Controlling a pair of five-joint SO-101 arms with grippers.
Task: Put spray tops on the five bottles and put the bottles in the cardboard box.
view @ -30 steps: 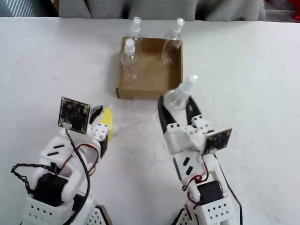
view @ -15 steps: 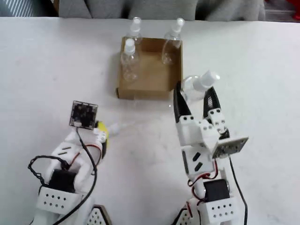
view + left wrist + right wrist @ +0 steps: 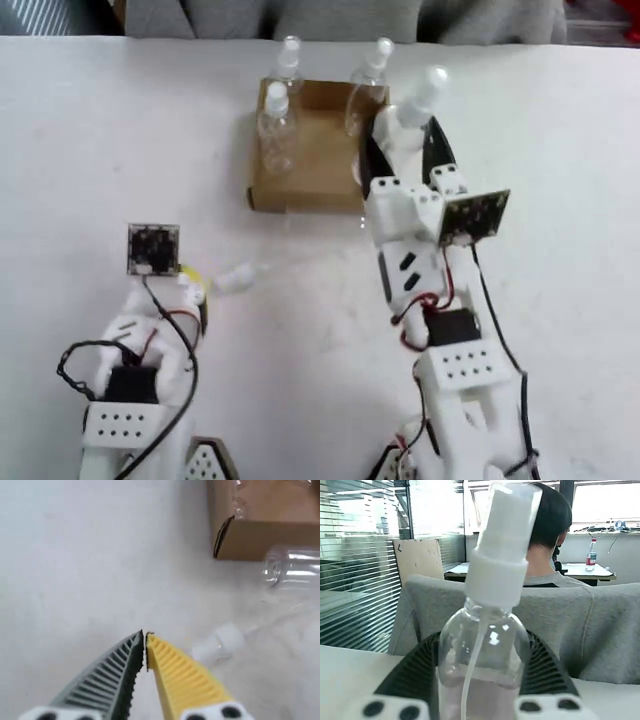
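Right gripper (image 3: pixel 402 140) clamped on clear plastic bottle (image 3: pixel 485 650), white spray top (image 3: pixel 502 545) fitted, at brown cardboard box (image 3: pixel 300 190) edge, left gripper (image 3: pixel 144 639) ridged jaws together, loose spray top (image 3: pixel 220 642) nearby.

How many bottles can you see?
5. Three bottles stand at the box; one held in the right gripper beside it; one lies uncapped on the table by the box.

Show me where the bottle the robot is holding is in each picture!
High view: the held bottle is at the cardboard box's right edge.
Right wrist view: it is in the middle, close up.
Left wrist view: the lying bottle by the box is another one.
Landmark: the black right gripper around it.
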